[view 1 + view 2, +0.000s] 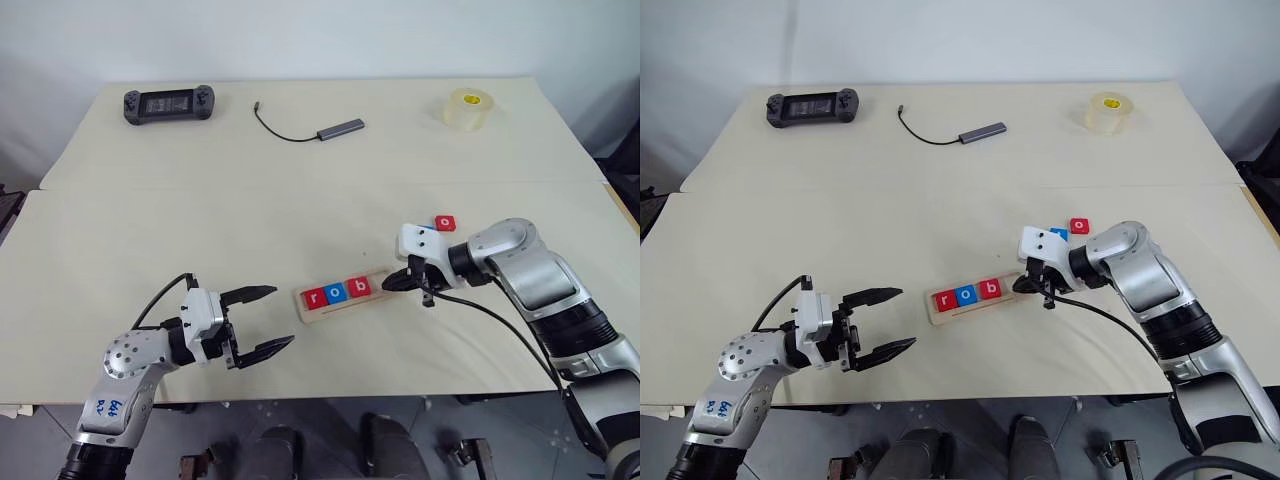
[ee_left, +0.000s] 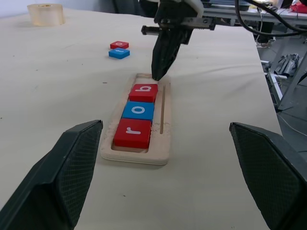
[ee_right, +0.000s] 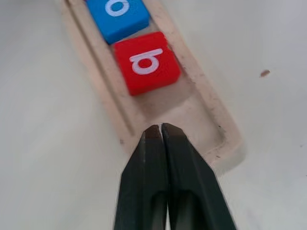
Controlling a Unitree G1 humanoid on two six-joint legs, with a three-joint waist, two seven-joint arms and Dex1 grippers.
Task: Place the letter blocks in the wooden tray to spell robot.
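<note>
- The pale wooden oblong tray point(image 1: 345, 296) lies right of centre in the head views, holding a red "r" block point(image 1: 314, 297), a blue "o" block point(image 1: 336, 292) and a red "b" block point(image 1: 359, 287).
- The right gripper point(image 3: 161, 128), clenched and empty, points at the tray's free end.
- The left gripper point(image 1: 272, 318), lower left, is spread wide, empty.
- A red "o" block point(image 1: 445, 223) and a blue block point(image 2: 119, 53) lie loose behind the right arm.

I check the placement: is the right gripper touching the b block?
Apart. In the right wrist view, bare groove floor lies between the shut right gripper and the b block.
</note>
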